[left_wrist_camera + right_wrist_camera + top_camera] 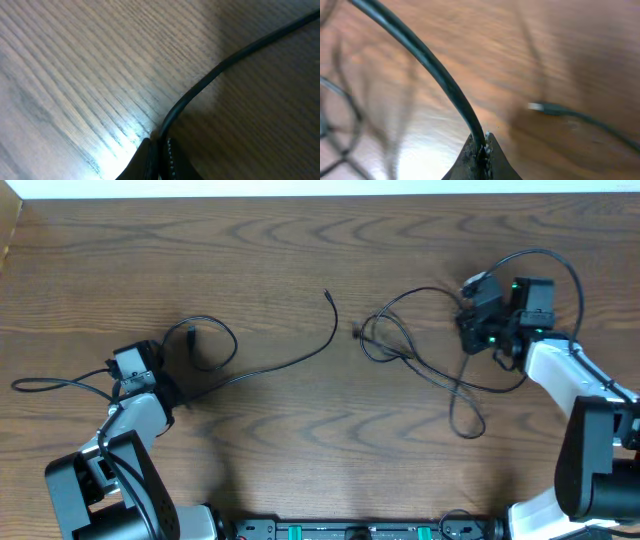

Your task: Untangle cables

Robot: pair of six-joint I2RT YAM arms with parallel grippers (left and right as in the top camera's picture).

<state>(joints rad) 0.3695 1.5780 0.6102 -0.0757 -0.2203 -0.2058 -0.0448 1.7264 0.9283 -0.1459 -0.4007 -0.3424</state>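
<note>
Bench (300,240): brown wood grain.
Left pincer (159,150): closed tight on a black cable (215,75) low at the bench; the cable runs out toward bench centre and its far end lies free.
Right pincer (482,147): pinched on a second cable (430,65). Tangled loops (400,345) lie beside it, toward centre. A plug (540,106) rests nearby.

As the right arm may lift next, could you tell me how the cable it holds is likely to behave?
Probably floppy: the cable pinched in the right gripper lies in loose loops on the table. Likely light, being so thin. Its crossing loops may drag or snag together.
</note>
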